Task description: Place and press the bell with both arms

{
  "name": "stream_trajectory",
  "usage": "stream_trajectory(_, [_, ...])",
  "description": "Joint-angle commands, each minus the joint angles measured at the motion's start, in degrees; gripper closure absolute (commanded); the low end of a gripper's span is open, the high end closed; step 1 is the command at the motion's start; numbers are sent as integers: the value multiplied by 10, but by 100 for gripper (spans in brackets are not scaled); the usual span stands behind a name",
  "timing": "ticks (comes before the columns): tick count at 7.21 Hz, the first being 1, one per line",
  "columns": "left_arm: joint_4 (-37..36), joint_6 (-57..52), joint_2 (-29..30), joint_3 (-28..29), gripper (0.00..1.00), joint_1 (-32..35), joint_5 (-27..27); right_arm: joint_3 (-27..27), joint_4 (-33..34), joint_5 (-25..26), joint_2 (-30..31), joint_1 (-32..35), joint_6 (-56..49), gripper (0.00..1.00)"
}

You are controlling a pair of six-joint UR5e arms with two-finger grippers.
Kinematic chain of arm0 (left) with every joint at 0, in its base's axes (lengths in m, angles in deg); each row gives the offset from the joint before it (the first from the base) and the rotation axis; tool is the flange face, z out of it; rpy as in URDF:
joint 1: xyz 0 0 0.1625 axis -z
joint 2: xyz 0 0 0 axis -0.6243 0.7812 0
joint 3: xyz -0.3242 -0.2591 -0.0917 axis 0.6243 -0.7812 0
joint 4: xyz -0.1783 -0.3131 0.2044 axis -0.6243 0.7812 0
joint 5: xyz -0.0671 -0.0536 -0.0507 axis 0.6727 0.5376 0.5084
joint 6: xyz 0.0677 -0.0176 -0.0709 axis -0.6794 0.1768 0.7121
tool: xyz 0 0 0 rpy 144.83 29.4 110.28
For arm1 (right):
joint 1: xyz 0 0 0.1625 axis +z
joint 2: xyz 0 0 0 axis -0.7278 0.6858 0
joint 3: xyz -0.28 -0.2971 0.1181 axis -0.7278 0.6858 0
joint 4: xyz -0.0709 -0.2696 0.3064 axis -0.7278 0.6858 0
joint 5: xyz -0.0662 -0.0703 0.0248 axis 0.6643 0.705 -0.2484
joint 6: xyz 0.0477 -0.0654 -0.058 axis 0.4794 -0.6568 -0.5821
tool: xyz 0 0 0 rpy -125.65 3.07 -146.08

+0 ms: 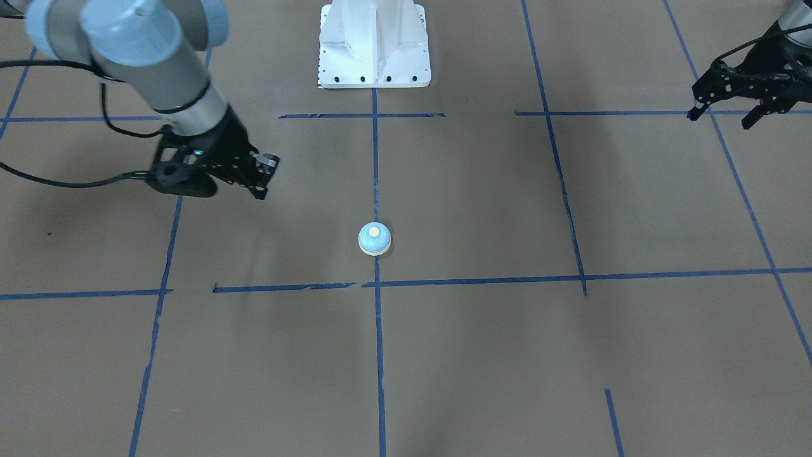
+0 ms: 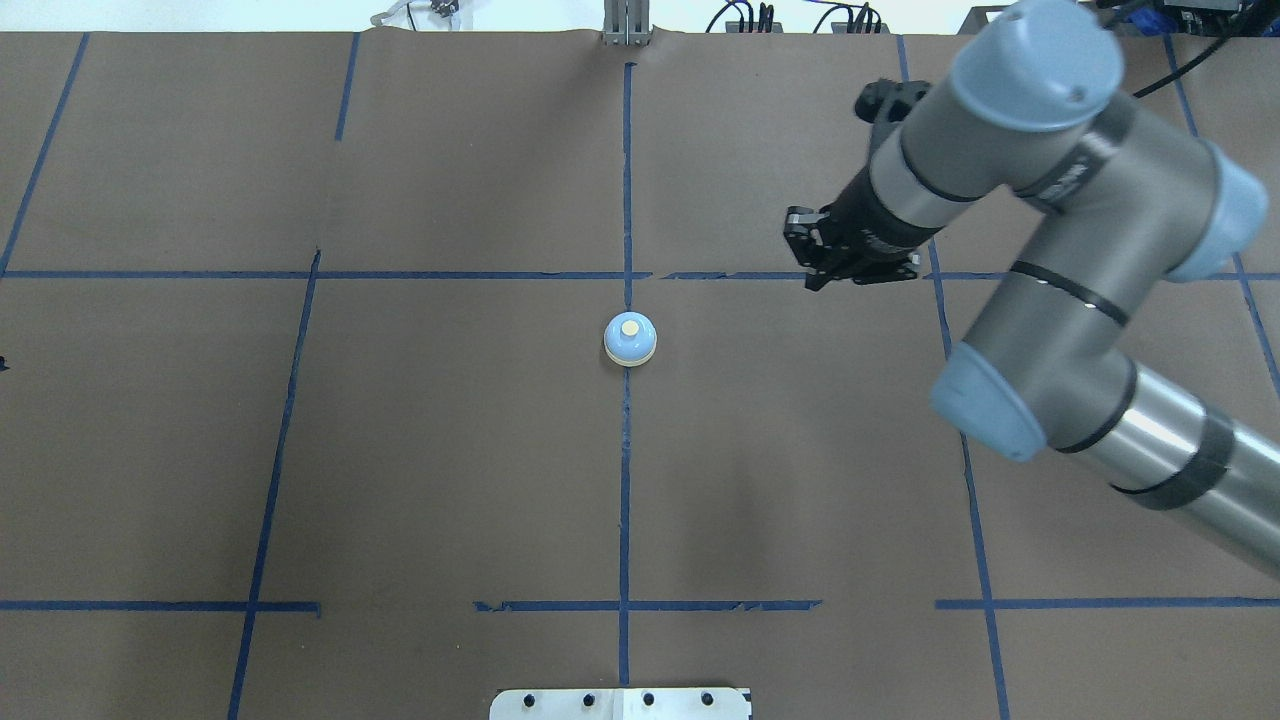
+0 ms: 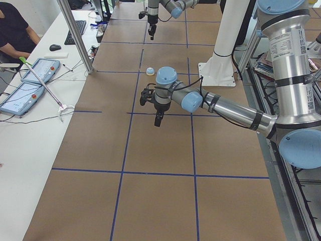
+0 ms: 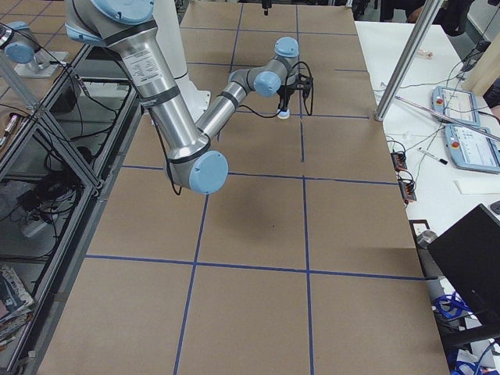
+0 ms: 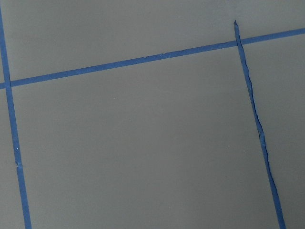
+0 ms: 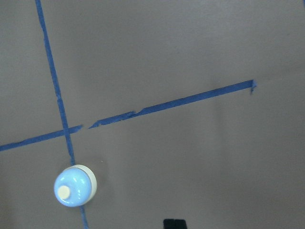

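Observation:
The light-blue bell (image 1: 374, 238) with its cream button stands upright on the centre tape line; it also shows in the overhead view (image 2: 630, 340) and the right wrist view (image 6: 74, 186). My right gripper (image 1: 259, 185) hangs above the table beside the bell, apart from it, with its fingers together and nothing in them; it also shows in the overhead view (image 2: 814, 270). My left gripper (image 1: 723, 117) is open and empty, raised far out on the other side of the bell. The left wrist view shows only paper and tape.
The table is covered in brown paper (image 2: 450, 450) with a grid of blue tape lines. The white pedestal (image 1: 374, 44) stands behind the bell on the robot's side. A side table with pendants (image 3: 30, 83) and a seated person lie beyond the table's far edge.

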Motion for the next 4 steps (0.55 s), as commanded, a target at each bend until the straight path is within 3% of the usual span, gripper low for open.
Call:
stream_trajectory(1, [2,-32,-18,4,0,1,0,-71,0,-85,153,114,-177,64])
stream_trajectory(2, [-1,-77,-27,8,0,11,0,-73,-4,-106,217,170,-276,1])
stream_trajectory(4, [-5,-168,-52,14,0,57,1,-66,2,-111,317,279,-507,0])
